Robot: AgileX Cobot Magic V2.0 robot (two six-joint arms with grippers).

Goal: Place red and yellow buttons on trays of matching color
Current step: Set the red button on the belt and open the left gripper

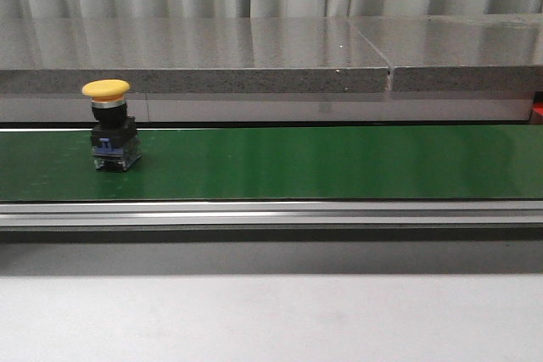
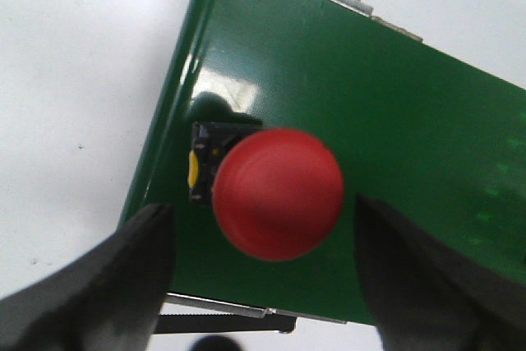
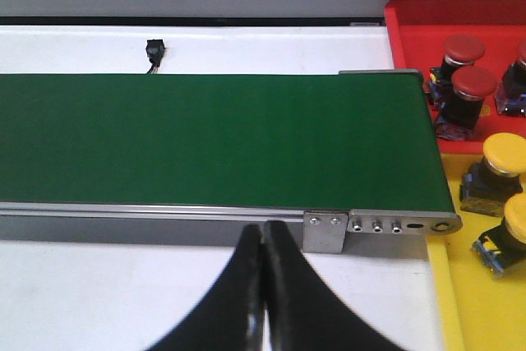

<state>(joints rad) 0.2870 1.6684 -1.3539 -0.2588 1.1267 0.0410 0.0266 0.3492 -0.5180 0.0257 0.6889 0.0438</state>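
Wide-open left gripper (image 2: 263, 277) fingers flanked a red button (image 2: 278, 193) on the green belt (image 2: 394, 104); right gripper (image 3: 263, 302) was pinched closed beside trays.

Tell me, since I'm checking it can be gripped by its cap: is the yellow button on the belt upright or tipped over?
Upright. In the front view the yellow button stands on its base on the green belt, cap on top.
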